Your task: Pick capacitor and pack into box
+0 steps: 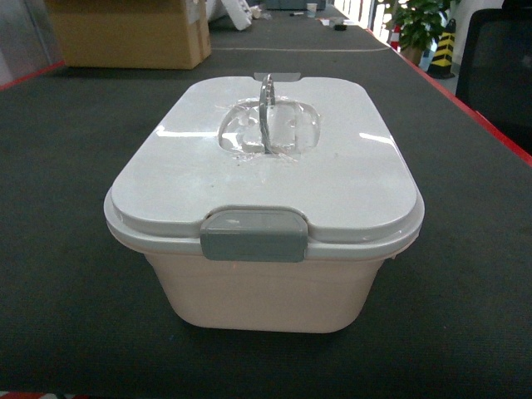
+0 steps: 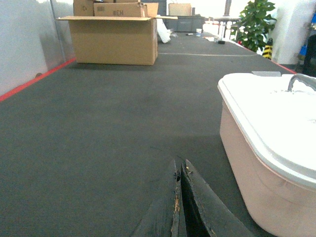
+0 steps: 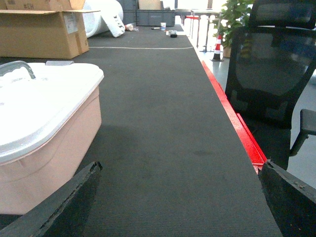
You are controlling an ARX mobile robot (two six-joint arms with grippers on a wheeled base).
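The box (image 1: 266, 291), a pale pink tub, stands in the middle of the dark table with its white lid (image 1: 332, 174) on, the grey front latch (image 1: 253, 235) down and the grey wire handle (image 1: 266, 112) upright. The box's side (image 2: 256, 177) lies right of my left gripper (image 2: 179, 163), whose fingers are pressed together with nothing between them. In the right wrist view the box (image 3: 49, 148) sits left of my right gripper (image 3: 180, 165), which is spread wide over bare mat. No capacitor is in view. Neither gripper shows in the head view.
A brown cardboard carton (image 1: 129, 33) stands at the far left of the table. A black mesh chair (image 3: 269, 84) stands beyond the red table edge (image 3: 232, 111) on the right. A potted plant (image 1: 416, 25) is far right.
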